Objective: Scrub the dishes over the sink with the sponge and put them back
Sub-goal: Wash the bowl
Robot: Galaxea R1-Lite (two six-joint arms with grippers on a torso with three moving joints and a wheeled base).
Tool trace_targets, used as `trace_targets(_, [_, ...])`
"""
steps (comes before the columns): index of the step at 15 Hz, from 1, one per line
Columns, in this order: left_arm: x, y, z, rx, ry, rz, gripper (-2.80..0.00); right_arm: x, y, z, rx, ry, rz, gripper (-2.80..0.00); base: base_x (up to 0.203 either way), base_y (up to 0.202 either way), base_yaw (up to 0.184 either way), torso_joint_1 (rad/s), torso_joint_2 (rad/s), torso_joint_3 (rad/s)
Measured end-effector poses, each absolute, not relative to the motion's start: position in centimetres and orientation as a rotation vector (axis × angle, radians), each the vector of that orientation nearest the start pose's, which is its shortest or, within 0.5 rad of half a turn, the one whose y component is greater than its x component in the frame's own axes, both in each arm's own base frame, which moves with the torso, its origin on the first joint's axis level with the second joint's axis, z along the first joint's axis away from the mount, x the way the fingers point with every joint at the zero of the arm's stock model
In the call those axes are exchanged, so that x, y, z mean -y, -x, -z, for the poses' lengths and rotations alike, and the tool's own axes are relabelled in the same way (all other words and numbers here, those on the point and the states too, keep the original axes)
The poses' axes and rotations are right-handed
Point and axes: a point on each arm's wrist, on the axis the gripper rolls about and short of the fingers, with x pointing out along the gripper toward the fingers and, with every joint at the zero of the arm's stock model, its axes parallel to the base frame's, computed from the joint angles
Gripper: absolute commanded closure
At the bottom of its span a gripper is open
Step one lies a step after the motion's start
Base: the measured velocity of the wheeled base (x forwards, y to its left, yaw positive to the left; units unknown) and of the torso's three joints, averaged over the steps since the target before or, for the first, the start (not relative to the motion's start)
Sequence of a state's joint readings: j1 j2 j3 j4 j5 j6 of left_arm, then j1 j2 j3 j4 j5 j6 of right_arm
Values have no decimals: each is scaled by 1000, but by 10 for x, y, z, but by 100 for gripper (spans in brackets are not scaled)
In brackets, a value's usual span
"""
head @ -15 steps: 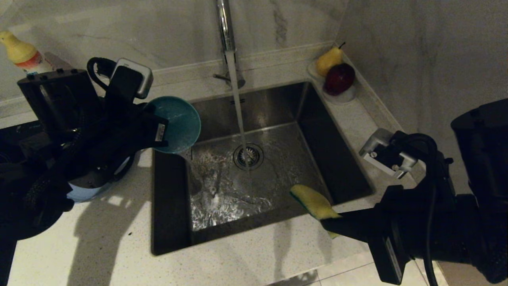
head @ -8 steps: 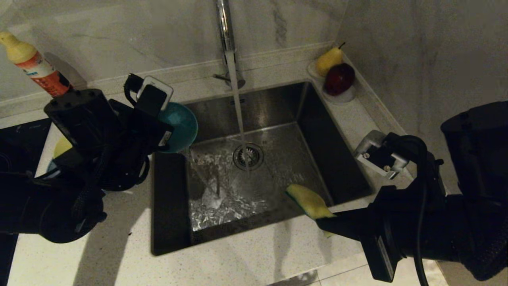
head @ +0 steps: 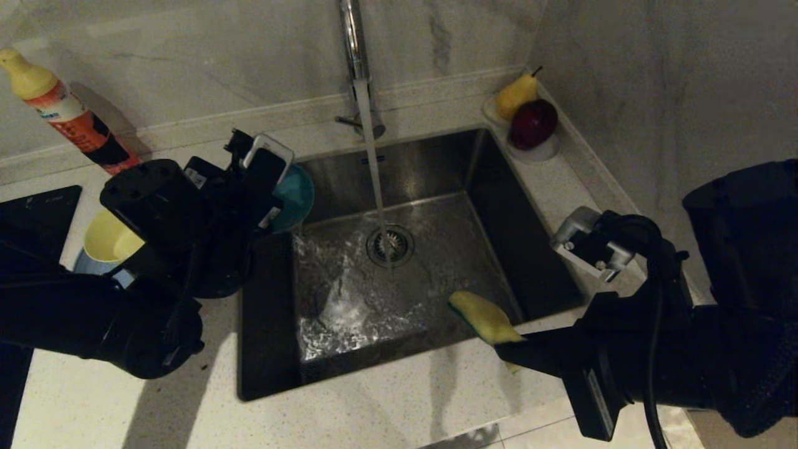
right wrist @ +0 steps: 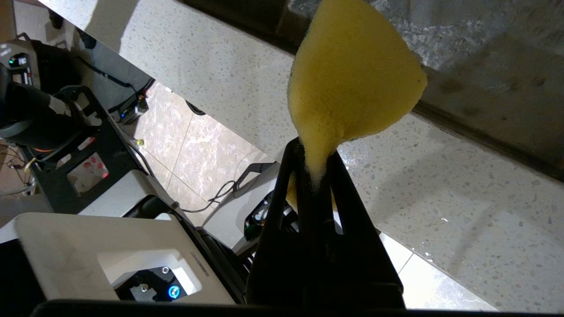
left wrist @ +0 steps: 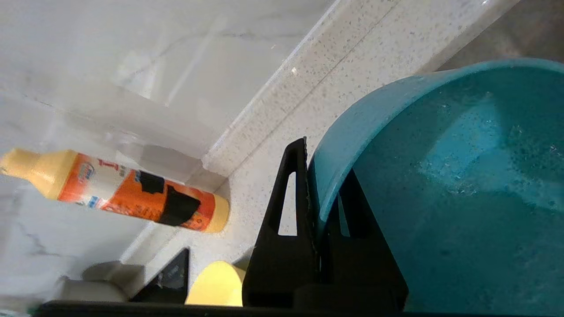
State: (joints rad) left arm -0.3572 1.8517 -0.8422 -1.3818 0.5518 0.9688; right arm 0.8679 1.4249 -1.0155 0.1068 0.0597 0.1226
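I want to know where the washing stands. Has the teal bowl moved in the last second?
Yes. The teal bowl, held in the left hand, has turned and dipped a little at the sink's back-left corner.

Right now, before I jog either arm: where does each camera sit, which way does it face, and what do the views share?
Head: up high, looking down on the sink; both arms show.
Left wrist: behind the left gripper, shut on the teal bowl rim, facing the back wall and bottle.
Right wrist: behind the right gripper, shut on the sponge, facing the sink's front edge and the floor.
Shared: head also shows bowl, bottle, sponge.
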Motion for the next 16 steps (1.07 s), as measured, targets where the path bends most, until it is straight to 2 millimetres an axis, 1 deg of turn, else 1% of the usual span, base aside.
trace_targets(2, [106,-319,-222,242,-781,-355,0,-181,-152,-246,-545,99,-873,0,0,0,0,0,0,0])
trace_targets(7, [107,-323,-256,425,-589,-440,0,-181,-152,-247,-541,97,-873,0,0,0,0,0,0,0])
trace_targets(9, [108,-325,-269,473,-540,-452,0,-181,-152,-248,-539,97,-873,0,0,0,0,0,0,0])
trace_targets(10, [108,-325,-273,486,-532,-456,0,-181,-152,-248,-540,97,-874,0,0,0,0,0,0,0])
trace_targets(11, [108,-324,-273,486,-531,-455,0,-181,-152,-248,-539,97,-875,0,0,0,0,0,0,0])
trace_targets(13, [108,-323,-267,459,-550,-437,0,-181,-152,-249,-536,95,-875,0,0,0,0,0,0,0])
trace_targets(16, [107,-321,-260,354,-605,-382,0,-179,-150,-251,-527,91,-877,0,0,0,0,0,0,0])
